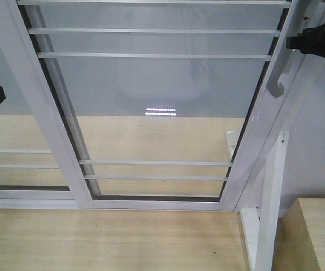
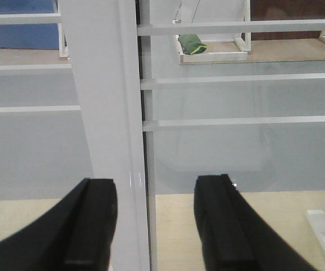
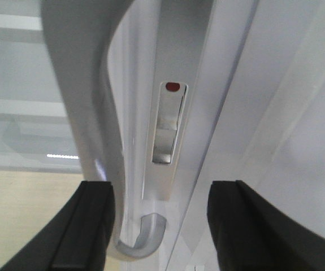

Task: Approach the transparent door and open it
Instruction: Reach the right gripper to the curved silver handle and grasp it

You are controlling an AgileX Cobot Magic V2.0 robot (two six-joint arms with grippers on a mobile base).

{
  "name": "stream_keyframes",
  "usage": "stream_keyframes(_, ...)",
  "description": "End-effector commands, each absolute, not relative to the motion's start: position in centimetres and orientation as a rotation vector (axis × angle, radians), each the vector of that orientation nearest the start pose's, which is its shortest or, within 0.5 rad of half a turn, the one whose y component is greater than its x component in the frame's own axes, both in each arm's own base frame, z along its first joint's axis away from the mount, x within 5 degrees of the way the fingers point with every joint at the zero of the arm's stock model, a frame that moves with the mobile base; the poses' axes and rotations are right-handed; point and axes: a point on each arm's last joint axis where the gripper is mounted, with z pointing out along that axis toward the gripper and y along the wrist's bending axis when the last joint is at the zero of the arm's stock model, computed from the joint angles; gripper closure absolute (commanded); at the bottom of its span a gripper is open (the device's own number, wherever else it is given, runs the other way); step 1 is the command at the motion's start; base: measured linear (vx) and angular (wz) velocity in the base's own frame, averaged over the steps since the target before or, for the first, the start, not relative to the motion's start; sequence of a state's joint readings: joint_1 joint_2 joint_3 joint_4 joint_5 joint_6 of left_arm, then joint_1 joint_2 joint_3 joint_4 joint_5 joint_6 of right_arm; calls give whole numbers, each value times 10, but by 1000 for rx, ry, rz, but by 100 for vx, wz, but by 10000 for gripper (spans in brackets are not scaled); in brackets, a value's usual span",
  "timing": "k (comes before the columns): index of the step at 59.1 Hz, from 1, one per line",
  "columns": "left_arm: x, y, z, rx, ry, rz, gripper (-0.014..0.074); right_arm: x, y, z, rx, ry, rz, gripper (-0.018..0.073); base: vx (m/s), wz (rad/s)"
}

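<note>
Straddling the hooked lower end of the pull handle (image 3: 83,113), the right gripper (image 3: 162,226) has its jaws spread wide and not closed on it; the handle's upper part is blurred and cut off at the top of the view. Just beside the handle a recessed latch (image 3: 168,127) carries a red dot, both set on one stile of the transparent door (image 1: 151,84). Well away from the handle, the left gripper (image 2: 156,226) also gapes wide about a white stile (image 2: 103,113), its fingers cropped below.

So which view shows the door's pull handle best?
Right wrist view: the pull handle is close up, curve and hooked end clear. The front view shows only its lower end, small, at right. The left wrist view misses it.
</note>
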State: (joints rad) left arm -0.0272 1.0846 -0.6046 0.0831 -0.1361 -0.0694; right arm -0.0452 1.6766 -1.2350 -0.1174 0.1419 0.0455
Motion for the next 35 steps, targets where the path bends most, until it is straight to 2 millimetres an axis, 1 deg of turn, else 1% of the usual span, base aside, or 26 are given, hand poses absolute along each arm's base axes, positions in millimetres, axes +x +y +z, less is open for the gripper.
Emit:
stream_keyframes(1, 232, -9, 313, 35, 1701, -42, 145, 399, -20, 321, -22, 1944, -96, 104, 0, 0)
stream_keyframes(7, 232, -9, 313, 35, 1701, -42, 145, 405, -13, 319, -39, 1947, -84, 104, 0, 0)
stream_keyframes(16, 232, -9, 313, 35, 1701, -42, 145, 404, 12, 318, -106, 1956, -46, 104, 0, 0)
stream_keyframes(22, 232, -9, 313, 35, 1702, -42, 145, 405, 23, 319, -126, 1935, -24, 104, 0, 0)
stream_keyframes(28, 232, -9, 313, 35, 1702, -42, 145, 410, 23, 321, -126, 1863, -17, 106, 0, 0)
stream_keyframes(35, 232, -9, 313, 34, 1706, -42, 145, 413, 10, 320, -87, 1849, -31, 122, 0, 0)
